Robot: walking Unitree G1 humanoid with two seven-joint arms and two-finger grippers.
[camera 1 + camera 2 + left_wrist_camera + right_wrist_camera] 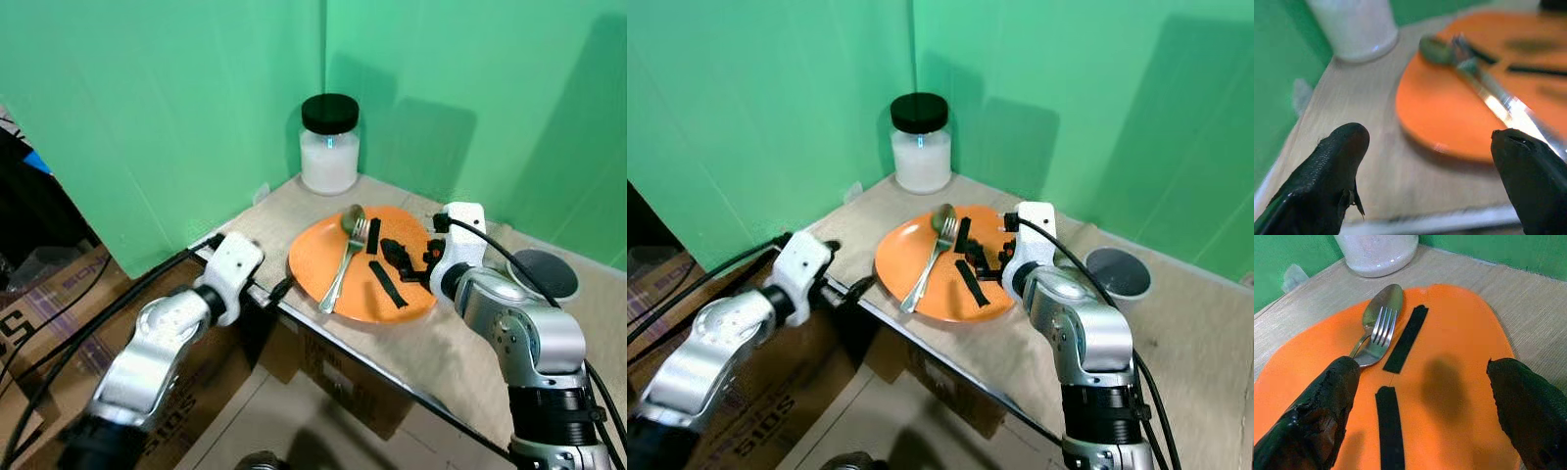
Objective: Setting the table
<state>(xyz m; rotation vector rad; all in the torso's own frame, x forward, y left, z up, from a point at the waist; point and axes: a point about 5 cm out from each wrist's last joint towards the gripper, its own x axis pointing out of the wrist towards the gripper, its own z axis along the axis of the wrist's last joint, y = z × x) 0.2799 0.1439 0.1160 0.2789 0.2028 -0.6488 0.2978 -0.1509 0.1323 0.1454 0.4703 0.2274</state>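
An orange plate (318, 266) lies on the beige table near its front edge. A silver fork (1382, 328) rests on a spoon (1385, 299) across the plate's left half, and two black strips (1406, 338) lie flat beside them. My right gripper (1422, 367) hovers open over the plate's right half, fingers spread with nothing between them, and it also shows from above (407, 259). At the table's left edge my left gripper (1427, 137) is open and points at the plate's rim, a short way from it.
A white jar with a black lid (329, 145) stands in the back corner against the green walls. A grey cup (545, 274) sits to the right of my right arm. Cardboard boxes (59, 294) lie on the floor by the table's left side.
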